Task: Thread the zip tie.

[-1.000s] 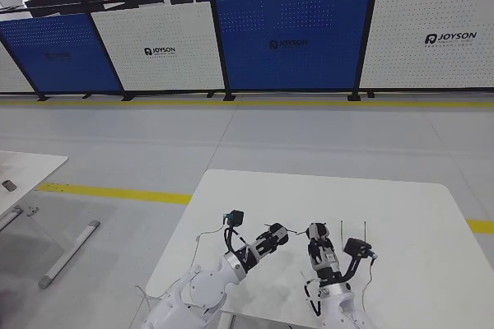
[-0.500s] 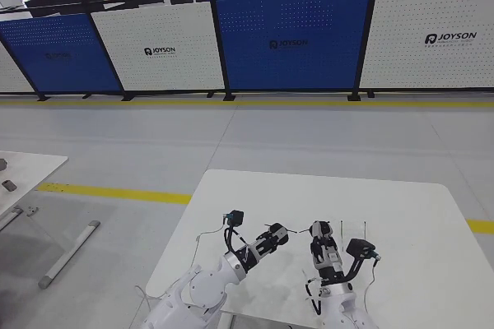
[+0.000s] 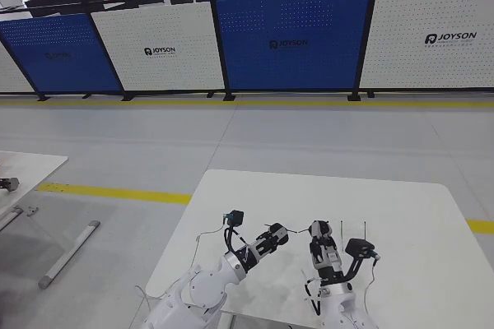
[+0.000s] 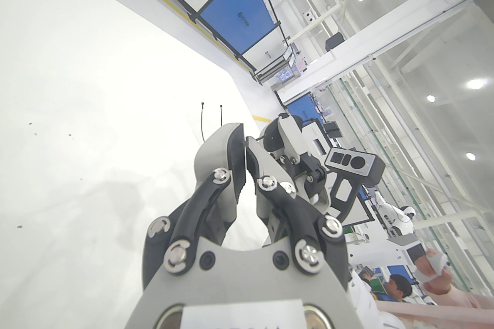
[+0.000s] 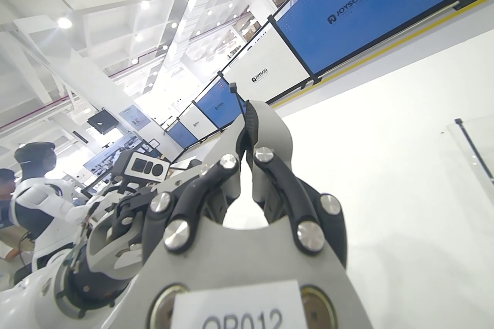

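Now thin black plastic zip tie [image 5: 239, 100] clamped in left gripper [image 4: 245, 141], another in right gripper [image 5: 248, 107]; tail best aligned to head [image 5: 234, 88] beyond right tips.

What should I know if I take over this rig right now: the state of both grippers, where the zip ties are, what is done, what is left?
The left gripper: jaws shut, apparently on one end of a zip tie.
The right gripper: jaws shut on a second tie, whose head sticks out past the tips.
The ends of the two held ties nearly meet between the grippers above the table; two spare ties lie on it beside the right arm.
Done: two ties lifted, one held by each gripper. Left: pass the tail through the head; no loop shows yet.
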